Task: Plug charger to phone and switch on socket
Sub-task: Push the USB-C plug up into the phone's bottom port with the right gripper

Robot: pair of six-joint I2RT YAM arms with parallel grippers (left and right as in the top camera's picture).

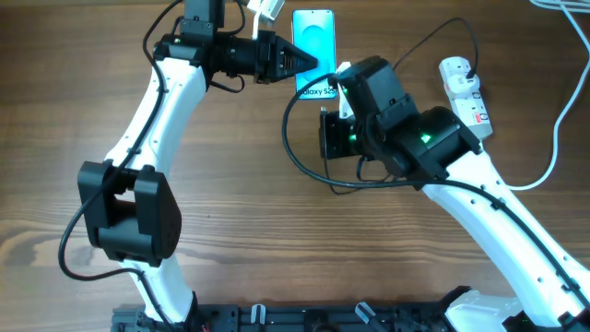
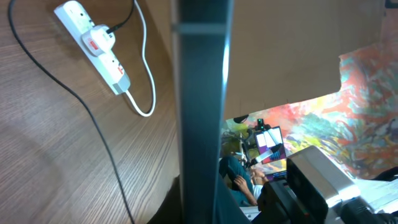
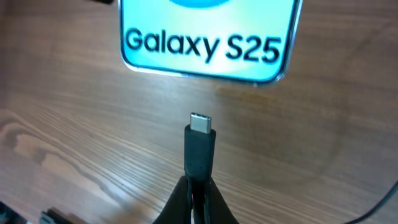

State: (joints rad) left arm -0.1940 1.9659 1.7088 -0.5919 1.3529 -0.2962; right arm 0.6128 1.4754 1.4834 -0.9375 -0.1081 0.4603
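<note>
The phone, cyan screen up, lies at the top middle with its "Galaxy S25" text end facing my right arm. My left gripper is shut on the phone's left edge. In the left wrist view the phone is an edge-on dark bar between the fingers. My right gripper is shut on the charger's black plug. Its metal tip points at the phone's text end, a short gap away. The white socket lies at the right and also shows in the left wrist view.
The charger's thin black cable loops from the socket round under my right arm. The socket's thick white lead runs off to the right edge. The wooden table's far edge shows in the left wrist view.
</note>
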